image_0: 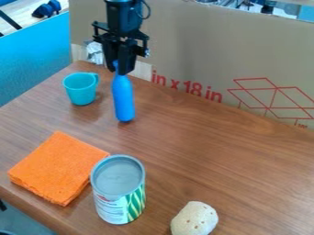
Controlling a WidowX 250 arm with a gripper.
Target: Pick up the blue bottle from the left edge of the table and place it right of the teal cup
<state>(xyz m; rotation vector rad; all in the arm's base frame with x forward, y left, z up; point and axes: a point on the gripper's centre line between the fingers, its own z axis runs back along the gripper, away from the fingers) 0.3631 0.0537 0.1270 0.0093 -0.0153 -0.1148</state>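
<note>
The black gripper (pixel 120 69) hangs down at the upper left, shut on the narrow top of a blue bottle-shaped object (pixel 123 98). That object is upright, its rounded lower end at or just above the wooden table; I cannot tell which. To its left stands a teal cup (pixel 81 88) with its handle toward the gripper, a small gap between them. Nearer the front lie a folded orange cloth (pixel 58 167) and a can (pixel 119 189) with a grey lid, standing upright. A pale, speckled, roundish object (pixel 194 219) rests at the bottom edge.
A cardboard sheet (pixel 202 50) with red print stands along the back edge of the wooden table (pixel 245 156). A blue panel (pixel 36 57) borders the left side. A crumpled silvery item (pixel 94 53) sits behind the cup, by the cardboard.
</note>
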